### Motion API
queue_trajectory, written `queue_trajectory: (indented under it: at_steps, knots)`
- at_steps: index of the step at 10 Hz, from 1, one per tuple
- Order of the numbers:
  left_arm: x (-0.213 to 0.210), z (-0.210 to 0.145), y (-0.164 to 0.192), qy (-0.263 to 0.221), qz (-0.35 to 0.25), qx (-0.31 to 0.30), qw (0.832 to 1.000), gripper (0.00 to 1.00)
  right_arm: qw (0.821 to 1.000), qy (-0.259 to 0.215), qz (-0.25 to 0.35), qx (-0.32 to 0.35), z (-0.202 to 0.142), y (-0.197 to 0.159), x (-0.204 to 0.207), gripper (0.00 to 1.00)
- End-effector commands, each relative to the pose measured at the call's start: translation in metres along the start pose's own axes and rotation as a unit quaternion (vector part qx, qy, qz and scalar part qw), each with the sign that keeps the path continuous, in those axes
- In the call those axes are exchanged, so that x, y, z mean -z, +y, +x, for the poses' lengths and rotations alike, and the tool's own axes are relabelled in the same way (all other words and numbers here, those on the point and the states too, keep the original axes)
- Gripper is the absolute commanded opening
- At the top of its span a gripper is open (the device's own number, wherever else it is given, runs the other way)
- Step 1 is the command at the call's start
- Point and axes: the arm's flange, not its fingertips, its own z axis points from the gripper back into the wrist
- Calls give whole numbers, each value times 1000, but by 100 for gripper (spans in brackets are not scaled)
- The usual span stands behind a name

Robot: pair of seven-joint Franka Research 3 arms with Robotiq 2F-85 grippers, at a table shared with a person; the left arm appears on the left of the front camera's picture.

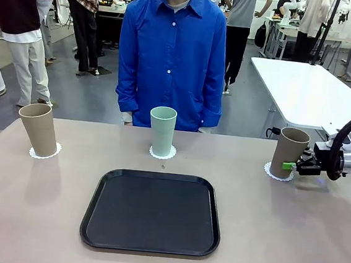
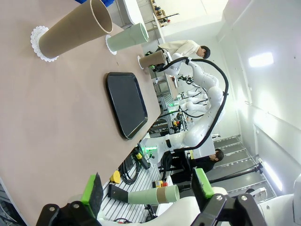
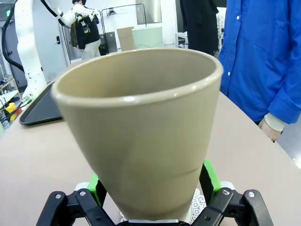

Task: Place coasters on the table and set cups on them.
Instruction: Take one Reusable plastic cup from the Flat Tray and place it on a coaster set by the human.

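Look across the beige table (image 1: 30,217) and you see three tall, handle-less cups, each upright on its own small white lacy coaster. The tan cup at ten o'clock (image 1: 38,129) stands on its coaster (image 1: 44,152) well apart from the others. The pale mint cup (image 1: 162,131) stands at twelve o'clock on a coaster (image 1: 162,152) just in front of the person in the blue shirt (image 1: 171,56). The second tan cup (image 1: 288,152) is at two o'clock, on its coaster (image 1: 277,173). A black tray (image 1: 151,219) with rounded corners lies flat at the centre, near you.

Your right gripper (image 1: 291,166) sits low at that third cup's base. From its wrist camera the green pads (image 3: 209,178) flank the cup's narrow foot, one on each side, but you cannot tell whether they press on it or stand just clear.

Your left gripper (image 2: 148,188) hangs off the table's edge, fingers apart, nothing between them.
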Motion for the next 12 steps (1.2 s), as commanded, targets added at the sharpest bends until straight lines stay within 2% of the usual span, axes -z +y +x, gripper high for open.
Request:
queue_trajectory:
  at_steps: [1, 12]
  knots:
    - [0, 0, -3, -2, 6, -8, 1000, 100, 1000, -2, 8, -6, -2, -1, -3, 100]
    - [0, 0, -3, -2, 6, -8, 1000, 100, 1000, -1, 14, 10, -4, -11, -18, 100]
